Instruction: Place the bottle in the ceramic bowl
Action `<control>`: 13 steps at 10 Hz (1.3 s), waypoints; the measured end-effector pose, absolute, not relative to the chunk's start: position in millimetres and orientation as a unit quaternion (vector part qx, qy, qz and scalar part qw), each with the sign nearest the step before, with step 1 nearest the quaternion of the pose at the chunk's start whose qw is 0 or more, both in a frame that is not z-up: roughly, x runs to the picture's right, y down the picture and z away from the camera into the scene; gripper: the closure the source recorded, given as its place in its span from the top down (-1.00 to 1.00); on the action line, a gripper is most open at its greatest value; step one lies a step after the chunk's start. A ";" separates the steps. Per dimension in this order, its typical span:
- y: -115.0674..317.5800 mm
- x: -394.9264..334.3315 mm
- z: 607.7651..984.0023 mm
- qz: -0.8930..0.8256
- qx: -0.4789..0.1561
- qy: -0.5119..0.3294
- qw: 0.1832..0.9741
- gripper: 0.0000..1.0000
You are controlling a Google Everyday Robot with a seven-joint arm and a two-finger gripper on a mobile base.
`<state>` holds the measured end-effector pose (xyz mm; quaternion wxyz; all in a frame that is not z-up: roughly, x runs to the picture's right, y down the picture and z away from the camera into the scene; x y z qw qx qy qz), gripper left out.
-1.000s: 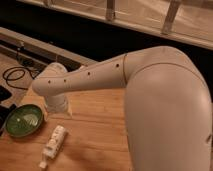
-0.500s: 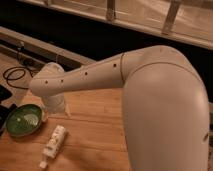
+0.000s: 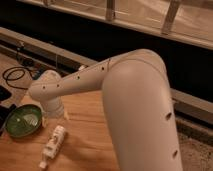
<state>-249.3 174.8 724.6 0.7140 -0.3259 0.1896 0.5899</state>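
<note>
The white bottle (image 3: 54,144) lies on its side on the wooden table (image 3: 90,140), cap end toward the front edge. The green ceramic bowl (image 3: 22,121) sits just left of it, upright, with nothing in it. My white arm reaches in from the right. Its wrist hangs above the gap between bowl and bottle. The gripper (image 3: 56,111) points down from the wrist, just behind the bottle and right of the bowl, mostly hidden by the wrist.
A black cable (image 3: 17,76) lies coiled on the floor at the left. A dark ledge (image 3: 60,50) and a railing run along the back. My own arm's bulk fills the right half of the view.
The wrist has dropped a little toward the table, over the bowl and bottle. Bowl and bottle have not moved.
</note>
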 end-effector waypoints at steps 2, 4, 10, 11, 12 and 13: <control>185.1 -247.6 740.3 0.594 -0.331 0.208 0.703 0.30; 198.3 -246.7 756.5 0.597 -0.338 0.229 0.691 0.30; 223.2 -240.6 782.7 0.590 -0.362 0.278 0.666 0.30; 226.9 -242.7 783.9 0.586 -0.366 0.282 0.666 0.30; 230.6 -244.3 784.8 0.583 -0.370 0.286 0.665 0.30; 232.3 -244.2 785.5 0.582 -0.372 0.287 0.664 0.30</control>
